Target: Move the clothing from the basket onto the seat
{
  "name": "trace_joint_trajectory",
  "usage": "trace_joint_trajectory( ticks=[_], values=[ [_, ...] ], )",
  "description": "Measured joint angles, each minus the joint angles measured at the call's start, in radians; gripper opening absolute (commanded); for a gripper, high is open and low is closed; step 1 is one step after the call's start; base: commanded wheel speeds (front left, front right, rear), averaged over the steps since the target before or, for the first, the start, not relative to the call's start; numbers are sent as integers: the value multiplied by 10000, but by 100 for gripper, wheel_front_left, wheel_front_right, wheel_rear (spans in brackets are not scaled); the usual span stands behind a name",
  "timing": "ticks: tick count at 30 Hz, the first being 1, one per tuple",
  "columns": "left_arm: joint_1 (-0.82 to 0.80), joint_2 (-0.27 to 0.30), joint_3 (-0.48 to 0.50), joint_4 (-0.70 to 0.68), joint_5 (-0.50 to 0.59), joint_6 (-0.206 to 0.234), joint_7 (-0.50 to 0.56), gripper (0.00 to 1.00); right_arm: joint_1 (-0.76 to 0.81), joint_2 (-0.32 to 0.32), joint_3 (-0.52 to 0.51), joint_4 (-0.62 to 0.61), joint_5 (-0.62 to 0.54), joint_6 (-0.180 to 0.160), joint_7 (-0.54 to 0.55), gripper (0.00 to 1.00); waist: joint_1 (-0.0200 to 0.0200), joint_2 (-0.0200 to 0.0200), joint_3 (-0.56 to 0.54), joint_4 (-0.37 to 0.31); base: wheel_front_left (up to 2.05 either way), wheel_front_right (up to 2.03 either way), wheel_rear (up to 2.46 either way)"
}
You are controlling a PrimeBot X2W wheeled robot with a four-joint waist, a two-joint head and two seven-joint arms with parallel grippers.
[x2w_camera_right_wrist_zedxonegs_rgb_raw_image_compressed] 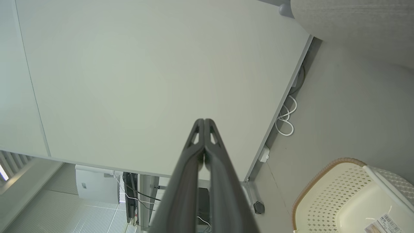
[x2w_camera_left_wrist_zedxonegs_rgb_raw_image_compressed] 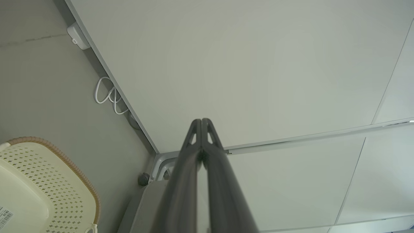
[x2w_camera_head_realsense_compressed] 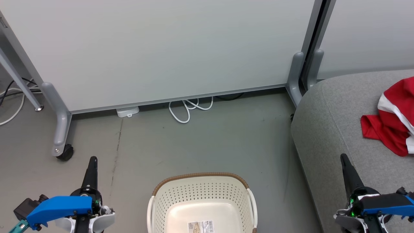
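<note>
All the red clothing (x2w_camera_head_realsense_compressed: 393, 126) I can see lies heaped on the seat (x2w_camera_head_realsense_compressed: 326, 136), well in from its rounded edge by the basket (x2w_camera_head_realsense_compressed: 200, 176), whose visible bottom is bare. Left gripper (x2w_camera_head_realsense_compressed: 93, 159) and right gripper (x2w_camera_head_realsense_compressed: 343, 157) hang pinched together, empty. Job looks unfinished, I'd say.

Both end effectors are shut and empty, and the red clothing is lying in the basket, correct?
No. The head view shows the clothing lying on the seat, not in the basket, which holds just its barcode label. The left end effector and right end effector are shut and empty.
</note>
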Motion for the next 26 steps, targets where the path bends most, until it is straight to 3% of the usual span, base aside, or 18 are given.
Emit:
trace_joint_trajectory(
  ticks=[26],
  values=[
    [-161, 0, 280, 4, -1912, -44, 512, 0, -197, -8, -52, 0, 2036, 0, 506, 0, 0, 0, -6, -124, 0, 0, 0]
  ],
)
